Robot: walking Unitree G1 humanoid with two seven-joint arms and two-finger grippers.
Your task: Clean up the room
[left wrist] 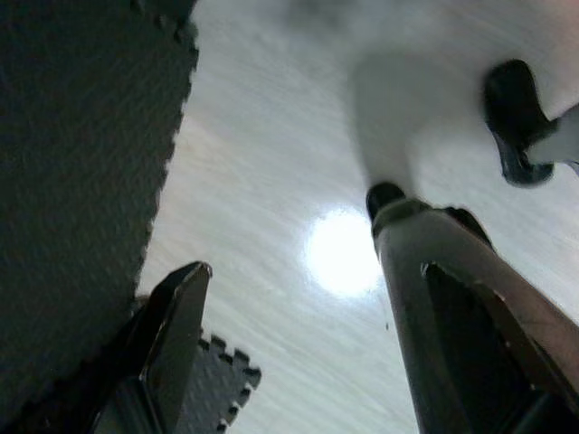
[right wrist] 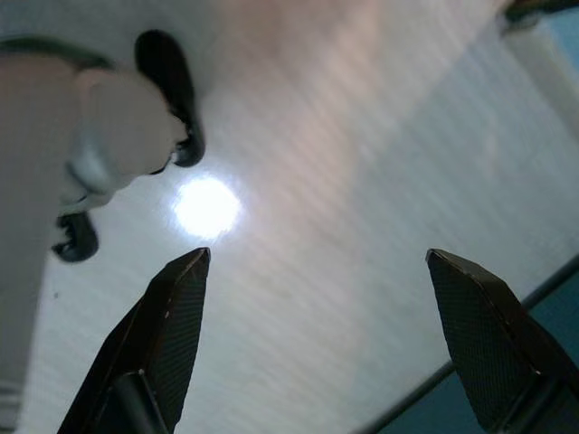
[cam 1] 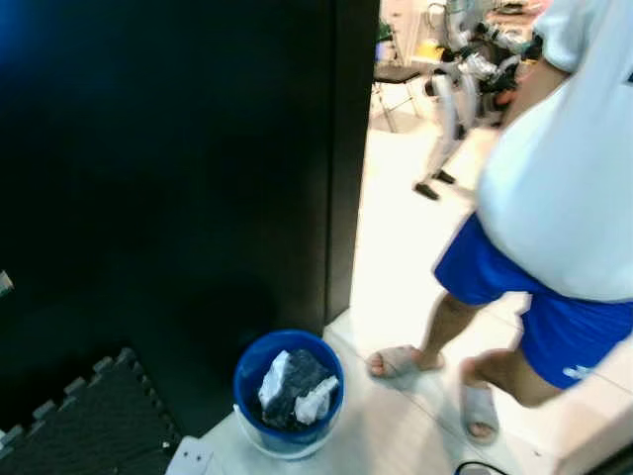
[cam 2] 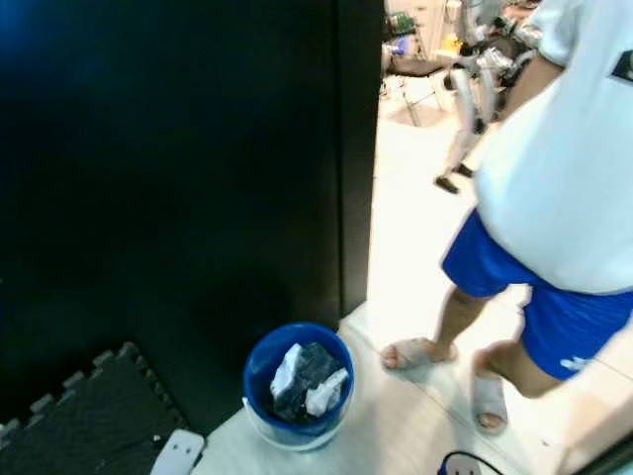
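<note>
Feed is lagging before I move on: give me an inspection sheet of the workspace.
Surface: pale floor, glossy.
Job's things: blue bin by the black wall, holding dark and white trash.
Left arm: white part at the foam mat edge.
Grippers: left gripper and right gripper hang over floor, jaws open, empty.
Cables: black cable at bottom edge.
Surroundings: person in sandals close by; another robot beyond.
</note>
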